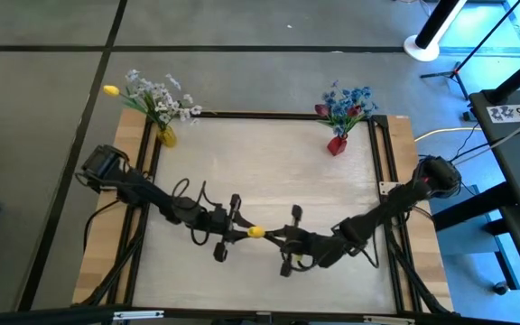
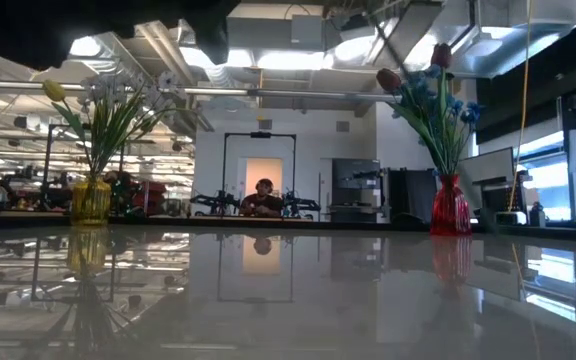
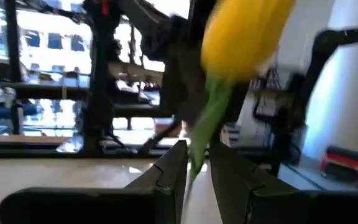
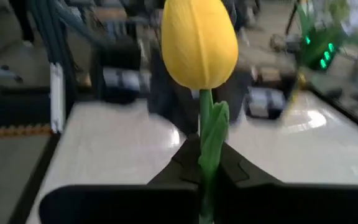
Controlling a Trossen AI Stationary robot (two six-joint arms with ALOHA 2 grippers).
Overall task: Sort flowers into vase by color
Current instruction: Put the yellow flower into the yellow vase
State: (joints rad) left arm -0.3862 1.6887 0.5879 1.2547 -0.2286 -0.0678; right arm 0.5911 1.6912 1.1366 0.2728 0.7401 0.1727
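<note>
A: Flowers: where are they located?

B: Blue clusters and two red tulips stand in the red vase [image 1: 336,144] at the table's [image 1: 269,181] far right corner. White sprays and 1 yellow tulip stand in the yellow vase [image 1: 167,137] at the far left.

A: The remaining yellow tulip [image 1: 255,232]?

B: It sits mid-table near the front edge, between both grippers. The right gripper [image 4: 202,163] is clamped on its stem. The left gripper [image 3: 197,163] is narrow, fingers flanking the stem; contact cannot be confirmed.
</note>
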